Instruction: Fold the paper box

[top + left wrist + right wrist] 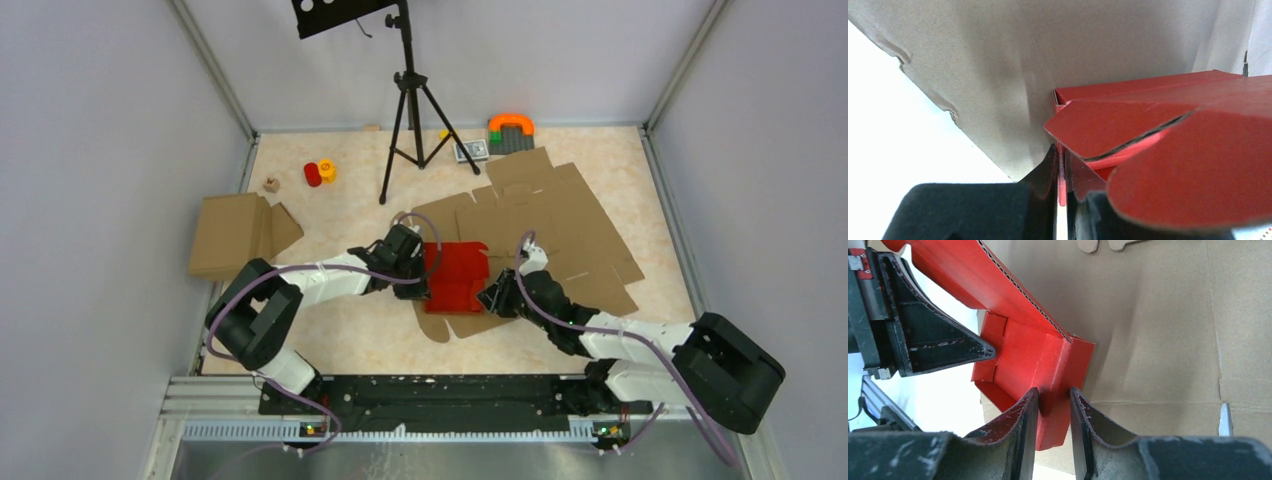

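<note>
Paper box (458, 272) lies between left tool (1060, 167) and right tool (1054, 401), only the left gripping it.

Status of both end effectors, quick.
Left end effector: closed, pinching a wall of the box.
Right end effector: partly open around another wall of the box.
</note>
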